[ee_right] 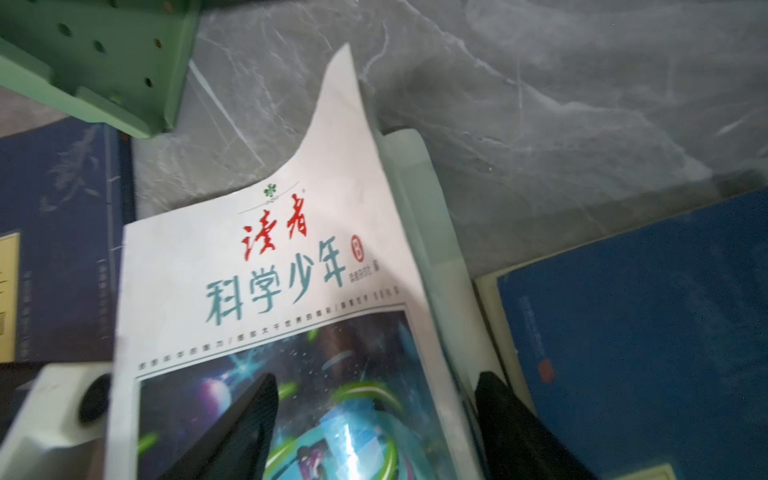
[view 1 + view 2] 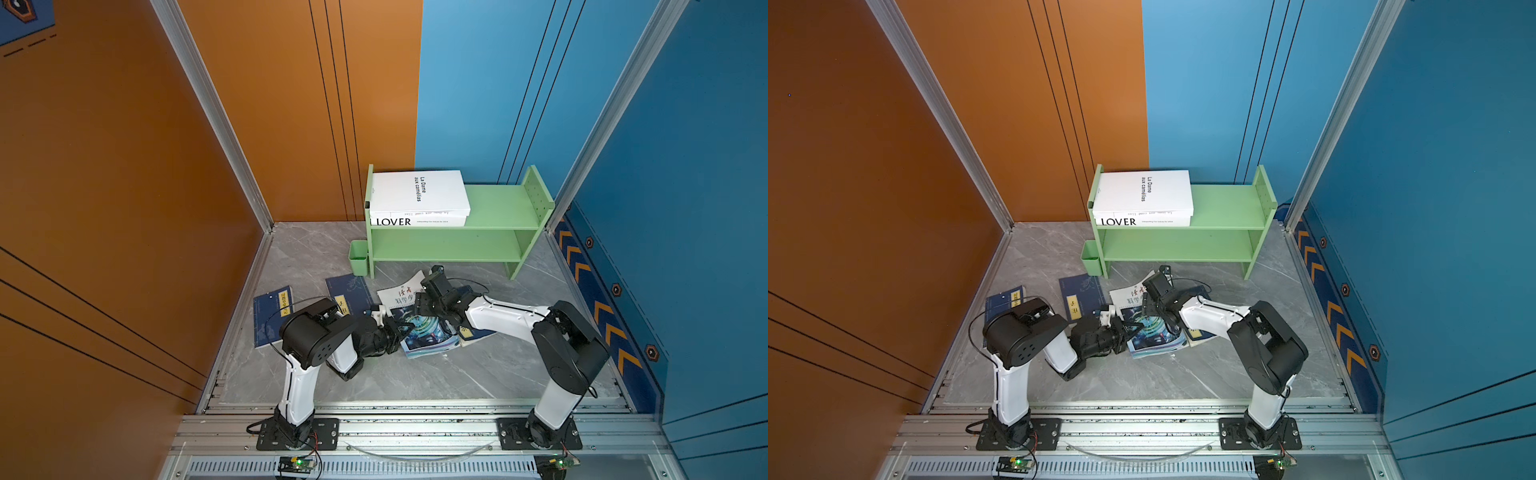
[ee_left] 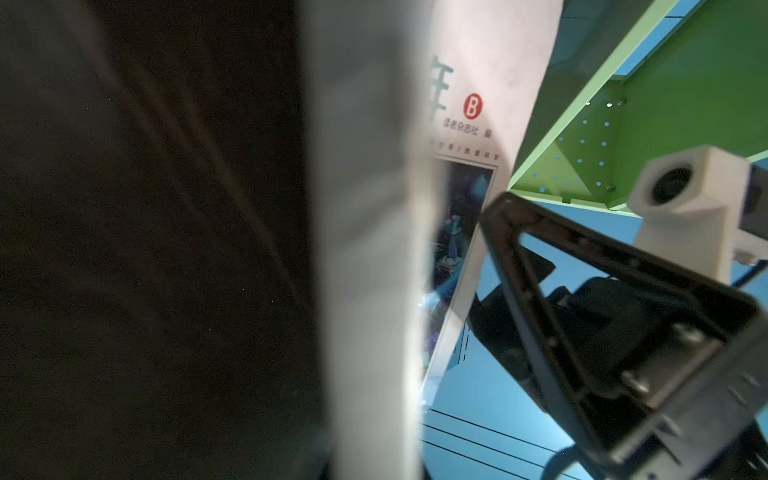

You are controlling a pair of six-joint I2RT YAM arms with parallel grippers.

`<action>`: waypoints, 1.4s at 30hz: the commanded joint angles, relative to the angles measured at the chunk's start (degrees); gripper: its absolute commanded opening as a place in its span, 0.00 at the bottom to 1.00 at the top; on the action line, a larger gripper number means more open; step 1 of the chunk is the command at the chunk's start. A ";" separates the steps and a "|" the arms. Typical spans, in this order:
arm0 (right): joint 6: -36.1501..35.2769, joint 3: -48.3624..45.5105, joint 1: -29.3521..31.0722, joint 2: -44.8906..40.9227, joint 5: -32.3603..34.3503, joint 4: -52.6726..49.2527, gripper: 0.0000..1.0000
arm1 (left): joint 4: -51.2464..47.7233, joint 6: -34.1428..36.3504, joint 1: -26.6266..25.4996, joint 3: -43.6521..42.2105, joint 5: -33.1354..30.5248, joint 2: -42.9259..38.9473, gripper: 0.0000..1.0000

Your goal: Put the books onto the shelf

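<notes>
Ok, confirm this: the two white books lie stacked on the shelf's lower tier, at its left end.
Not the lower tier. The two white books lie stacked on the shelf's upper tier, at its left end, as both top views show.

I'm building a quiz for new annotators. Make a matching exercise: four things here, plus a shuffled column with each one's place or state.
1. LOVER book
2. magazine
3. green cup
4. right gripper

A. open above the magazine
B. on the floor, left gripper shut on its edge
C. against the outside of a shelf side panel
D. top tier, under another white book

Pairs: 1-D, 2-B, 3-C, 4-A
</notes>
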 commanded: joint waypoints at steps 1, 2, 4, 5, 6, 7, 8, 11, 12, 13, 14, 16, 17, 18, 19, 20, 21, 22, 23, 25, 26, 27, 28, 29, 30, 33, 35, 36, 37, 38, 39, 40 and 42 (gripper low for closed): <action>1.70 -1.74 -0.36 -4.31 -4.12 -1.35 0.83 | -1.15 0.52 -0.31 0.93 -1.54 -2.19 0.00; 2.27 -2.36 -0.62 -5.91 -4.58 -0.76 0.84 | -1.92 0.93 -0.30 1.12 -1.68 -3.40 0.00; 3.61 -4.13 -2.96 -9.46 -4.98 0.72 0.88 | -4.15 1.45 -0.33 1.56 -1.86 -5.68 0.00; 4.48 -5.32 -3.84 -11.59 -5.00 1.51 0.91 | -5.32 1.81 -0.47 1.67 -2.14 -7.20 0.00; 5.21 -6.71 -4.74 -13.93 -5.16 2.64 0.94 | -6.28 2.10 -0.51 2.06 -2.59 -8.70 0.00; 5.63 -8.01 -5.72 -15.56 -5.54 3.78 0.97 | -7.20 2.49 -0.53 2.61 -2.65 -10.13 0.00; 6.04 -9.25 -6.87 -18.11 -6.08 4.61 1.00 | -8.93 3.14 -0.66 3.52 -2.60 -11.84 0.00; 7.06 -11.42 -10.64 -23.82 -8.23 3.71 1.00 | -18.80 7.02 -1.77 8.33 -2.48 -17.15 0.00; 7.30 -11.85 -11.87 -25.55 -8.71 2.92 1.00 | -23.73 9.08 -2.31 10.37 -2.57 -18.93 0.00; 7.78 -12.63 -13.02 -27.72 -8.98 2.23 1.00 | -30.07 11.77 -3.12 12.83 -3.22 -21.15 0.00; 8.48 -13.53 -14.16 -30.05 -8.94 1.63 1.00 | -36.54 14.65 -3.98 15.25 -4.61 -23.24 0.00; 10.98 -15.51 -16.36 -34.79 -9.10 0.44 1.00 | -45.41 18.79 -5.53 18.44 -9.32 -26.66 0.00; 12.62 -16.76 -17.66 -37.52 -9.75 0.27 1.00 | -47.47 20.02 -6.26 19.71 -11.83 -27.73 0.00; 13.96 -17.84 -18.73 -39.80 -10.80 0.47 1.00 | -48.01 20.71 -6.40 20.83 -13.27 -28.10 0.00; 15.93 -19.21 -19.79 -42.48 -11.86 0.73 1.00 | -48.03 21.10 -6.39 22.16 -14.07 -27.98 0.00; 18.22 -20.46 -20.73 -45.03 -12.91 0.65 1.00 | -47.90 20.91 -6.39 23.51 -14.86 -27.56 0.00; 20.18 -21.49 -21.37 -46.97 -13.81 0.82 1.00 | -47.33 21.02 -6.56 24.59 -15.13 -26.97 0.00; 22.44 -22.62 -21.83 -49.14 -14.94 0.95 1.00 | -46.55 21.09 -6.80 25.87 -15.58 -26.27 0.00; 24.48 -23.79 -21.97 -51.04 -16.02 1.57 1.00 | -45.90 21.26 -7.13 27.12 -16.15 -25.60 0.00; 29.18 -26.51 -21.96 -54.03 -17.32 3.47 1.00 | -44.95 21.78 -7.94 29.23 -17.07 -24.26 0.00; 31.92 -28.25 -22.07 -55.48 -17.97 5.05 1.00 | -44.26 22.06 -8.34 30.15 -17.80 -23.64 0.00; 34.21 -29.69 -22.07 -56.61 -18.21 6.31 1.00 | -43.45 22.13 -8.61 30.68 -18.28 -23.12 0.00; 36.55 -31.16 -21.91 -57.95 -18.57 7.55 1.00 | -42.23 22.17 -8.84 31.08 -18.87 -22.31 0.00; 38.47 -32.40 -21.86 -59.40 -18.63 8.07 0.99 | -41.33 21.94 -9.09 31.49 -19.31 -21.73 0.00; 39.67 -33.24 -21.67 -60.50 -18.59 8.33 0.99 | -40.89 21.57 -9.05 31.86 -19.45 -21.32 0.00; 41.48 -33.99 -21.42 -63.60 -18.75 5.42 0.98 | -38.63 19.88 -9.05 32.69 -19.97 -19.70 0.00; 42.85 -34.68 -21.30 -64.35 -20.08 5.62 0.98 | -37.50 19.05 -9.15 33.26 -20.14 -18.78 0.00; 43.67 -35.24 -21.22 -64.17 -21.03 6.63 0.98 | -37.26 18.87 -9.20 33.75 -19.96 -18.41 0.00; 44.70 -36.05 -21.00 -63.44 -21.96 8.89 0.97 | -37.06 18.68 -9.32 34.37 -19.75 -18.01 0.00; 45.77 -36.91 -20.62 -62.30 -22.41 11.83 0.97 | -37.03 18.56 -9.50 34.91 -19.64 -17.79 0.00; 46.72 -37.42 -20.20 -61.09 -22.74 14.34 0.96 | -37.02 18.57 -9.78 35.28 -19.63 -17.77 0.00; 47.42 -37.79 -19.68 -59.34 -23.02 16.75 0.96 | -36.91 18.69 -10.02 35.63 -19.74 -17.76 0.00; 47.73 -37.01 -18.40 -55.93 -23.38 19.13 0.95 | -36.89 19.00 -10.47 35.75 -20.15 -18.21 0.00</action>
